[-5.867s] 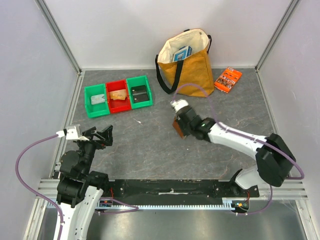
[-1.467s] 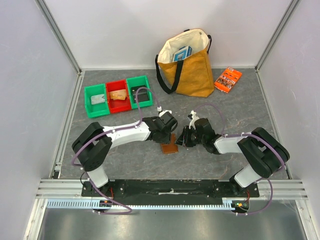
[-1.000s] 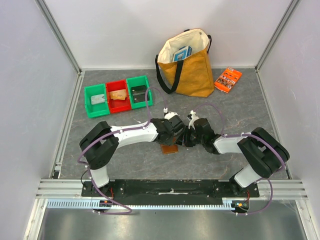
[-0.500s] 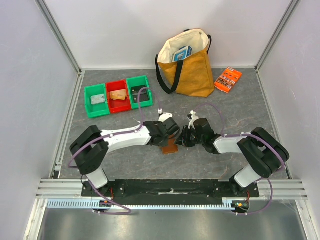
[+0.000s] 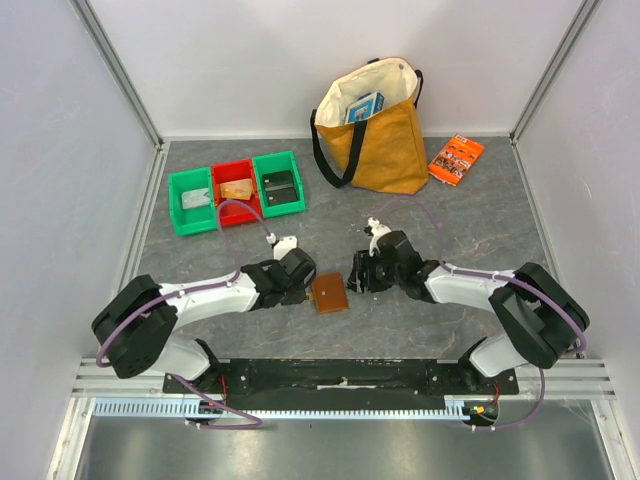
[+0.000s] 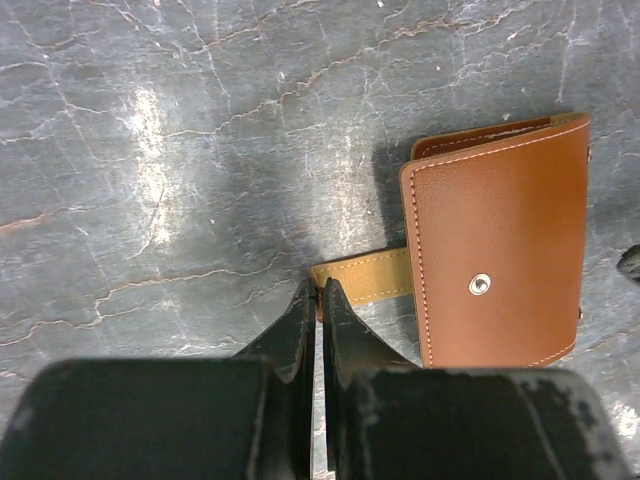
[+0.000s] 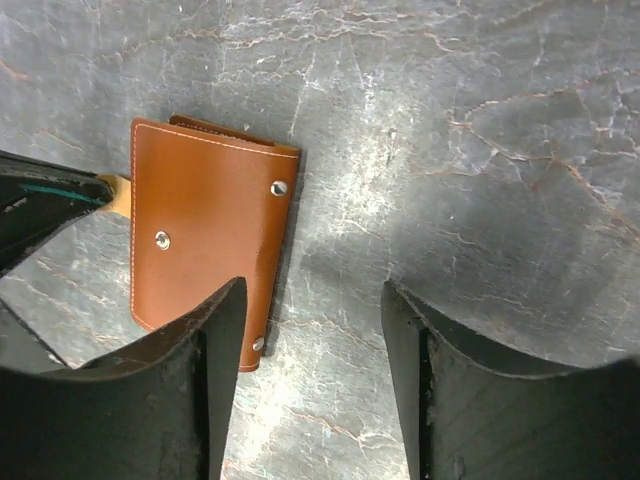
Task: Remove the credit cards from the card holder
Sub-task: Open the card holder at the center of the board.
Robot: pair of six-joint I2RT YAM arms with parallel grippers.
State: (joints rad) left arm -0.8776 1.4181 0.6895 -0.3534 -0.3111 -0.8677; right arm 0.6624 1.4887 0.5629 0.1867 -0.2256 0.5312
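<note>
Dark grey stone-patterned surface (image 5: 500, 215) enclosed by plain pale walls (image 5: 250, 60) left, far and right; metal rail (image 5: 340, 411) along near edge.

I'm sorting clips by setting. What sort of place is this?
Likely a robotics lab test cell: a left arm and right arm bolted to one rail, plain white panels boxing in the table, and staged props like the bins and card holder.

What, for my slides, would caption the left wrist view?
Left gripper pinches the strap tab of the closed brown card holder lying on the table.
</note>
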